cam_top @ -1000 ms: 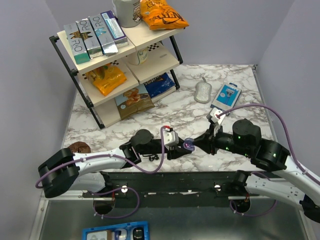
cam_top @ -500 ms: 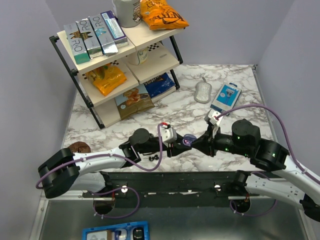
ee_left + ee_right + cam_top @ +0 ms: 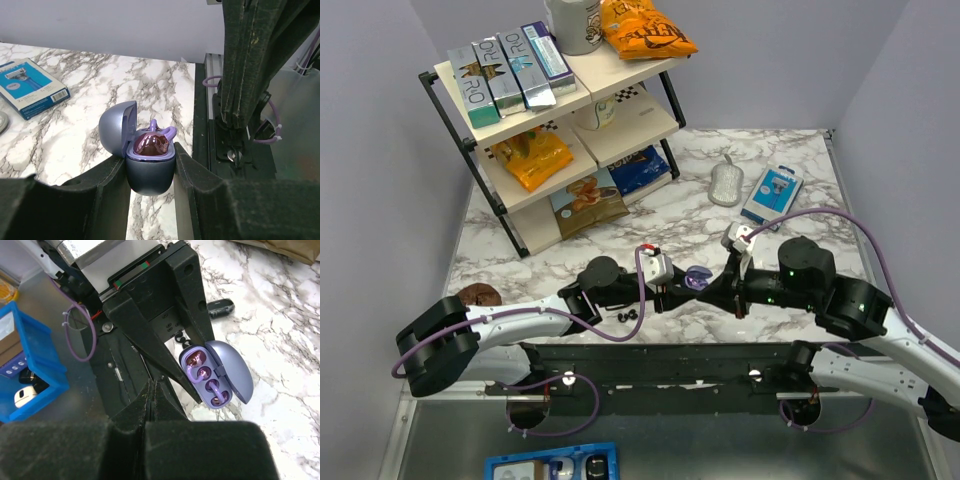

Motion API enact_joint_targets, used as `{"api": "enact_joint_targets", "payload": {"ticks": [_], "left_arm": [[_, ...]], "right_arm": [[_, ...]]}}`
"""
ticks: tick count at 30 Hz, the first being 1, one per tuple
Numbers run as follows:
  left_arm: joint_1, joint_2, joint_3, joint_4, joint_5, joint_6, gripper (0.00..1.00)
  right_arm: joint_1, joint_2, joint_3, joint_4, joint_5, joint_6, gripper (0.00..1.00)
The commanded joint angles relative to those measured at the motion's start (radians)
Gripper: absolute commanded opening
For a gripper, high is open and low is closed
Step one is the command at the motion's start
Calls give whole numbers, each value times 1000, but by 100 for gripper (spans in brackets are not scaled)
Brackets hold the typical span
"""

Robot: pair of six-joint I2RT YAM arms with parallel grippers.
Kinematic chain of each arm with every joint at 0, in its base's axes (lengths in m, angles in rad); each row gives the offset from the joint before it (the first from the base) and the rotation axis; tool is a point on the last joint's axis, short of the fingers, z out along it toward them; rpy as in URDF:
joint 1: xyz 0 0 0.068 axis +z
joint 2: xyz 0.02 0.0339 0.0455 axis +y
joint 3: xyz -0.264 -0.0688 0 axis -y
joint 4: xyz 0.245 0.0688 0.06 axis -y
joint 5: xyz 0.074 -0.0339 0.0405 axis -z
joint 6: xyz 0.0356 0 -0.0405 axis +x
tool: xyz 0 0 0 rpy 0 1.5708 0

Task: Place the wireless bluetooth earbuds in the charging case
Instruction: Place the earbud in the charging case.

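At the centre of the top view, the left pincer point(image 3: 150, 161) grasps the open charging case point(image 3: 149, 179). The right pincer point(image 3: 151, 386) is clenched just beside it.

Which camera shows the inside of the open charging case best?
The right wrist view: it looks straight into the open charging case, with its purple interior in plain sight. The left wrist view shows it side-on, clamped by the left gripper, lid open. The top view shows only a small purple speck.
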Motion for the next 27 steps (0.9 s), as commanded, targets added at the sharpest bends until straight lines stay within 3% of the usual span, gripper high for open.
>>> {"api": "enact_joint_targets", "payload": {"ticks": [1, 13, 27], "left_arm": [[6, -13, -5, 33, -12, 17, 0], [5, -36, -29, 44, 5, 26, 0], [-3, -44, -45, 58, 10, 25, 0]], "right_arm": [[6, 21, -3, 0, -34, -15, 1], [6, 46, 1, -10, 80, 2, 1], [6, 64, -3, -6, 109, -1, 1]]}}
